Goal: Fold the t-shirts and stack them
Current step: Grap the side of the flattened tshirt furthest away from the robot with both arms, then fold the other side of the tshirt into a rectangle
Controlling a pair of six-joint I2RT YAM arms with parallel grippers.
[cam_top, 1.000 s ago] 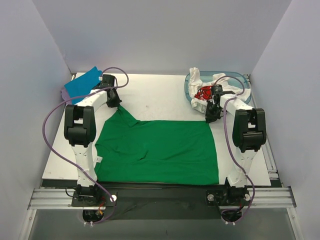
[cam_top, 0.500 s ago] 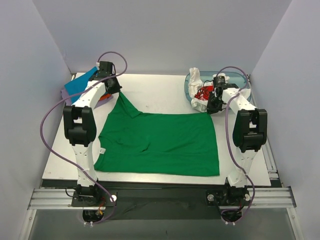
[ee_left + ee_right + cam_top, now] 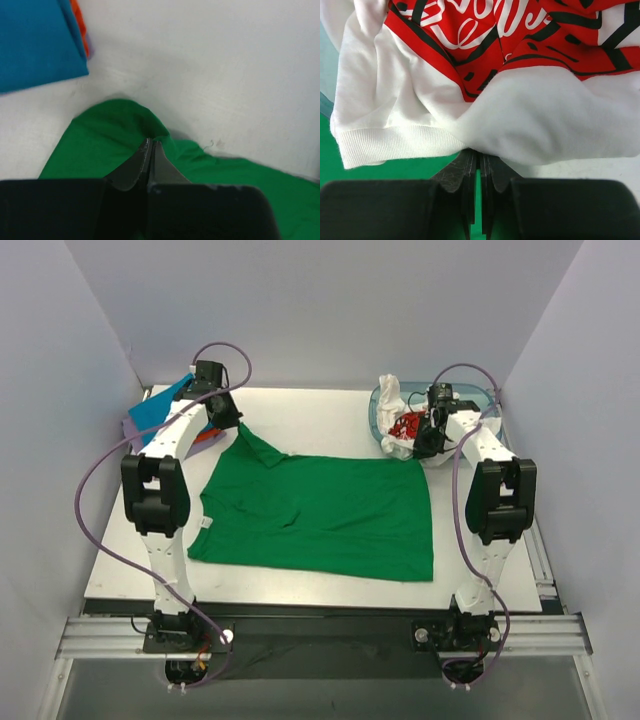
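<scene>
Pinching green t-shirt [image 3: 320,515] far corners, left fingers [image 3: 131,170], right fingers [image 3: 462,172] closed

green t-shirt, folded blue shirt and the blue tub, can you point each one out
green t-shirt [image 3: 320,515], top external view, middle of its body
folded blue shirt [image 3: 158,410], top external view, its top face
blue tub [image 3: 375,418], top external view, its left wall

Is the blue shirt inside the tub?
No, the blue shirt lies at the far left, and the tub sits at the far right.
</scene>
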